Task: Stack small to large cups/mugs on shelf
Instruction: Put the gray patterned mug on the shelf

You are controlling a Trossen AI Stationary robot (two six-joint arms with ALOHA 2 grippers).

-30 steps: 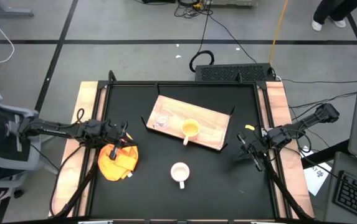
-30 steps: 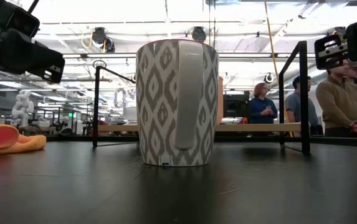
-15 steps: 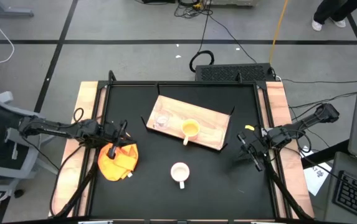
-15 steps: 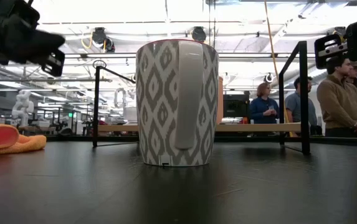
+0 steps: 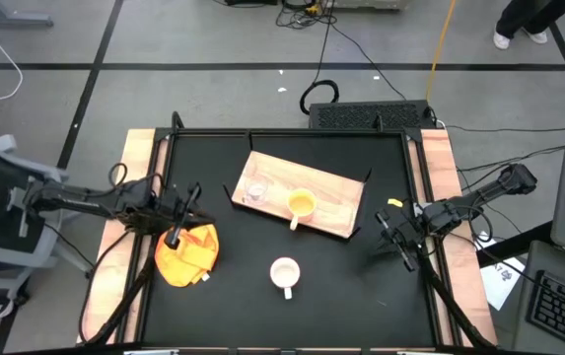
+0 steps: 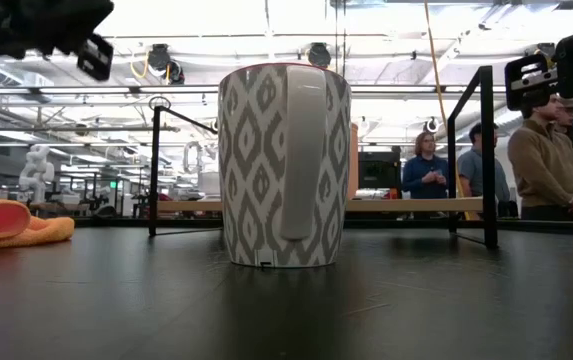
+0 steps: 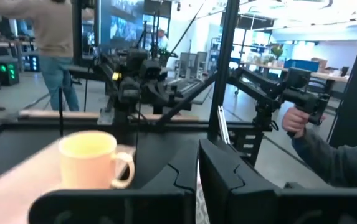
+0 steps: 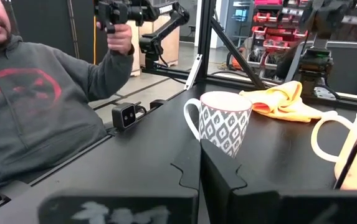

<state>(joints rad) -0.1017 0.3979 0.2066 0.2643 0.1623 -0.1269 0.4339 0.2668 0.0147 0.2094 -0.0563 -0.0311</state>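
Mugs: white mug (image 5: 284,273) stands alone on the black table (image 5: 351,286), handle toward the front edge; yellow mug (image 5: 302,205) and glass cup (image 5: 255,191) stand apart on the shelf (image 5: 336,197), which lies angled at mid-table.

Left gripper (image 5: 177,232): above the orange cloth (image 5: 186,258), fingers pressed together, empty.

Right gripper (image 5: 388,244): near the right edge, fingers pressed together, empty.

Step, as judged: fetch the white mug. Spread the fingers first, grip over the rim opposite the handle, lift straight, and set it down clear of the yellow mug.

Room: open workshop; people (image 6: 546,160) stand beyond the table, and one seated person (image 8: 35,93) holds a controller.
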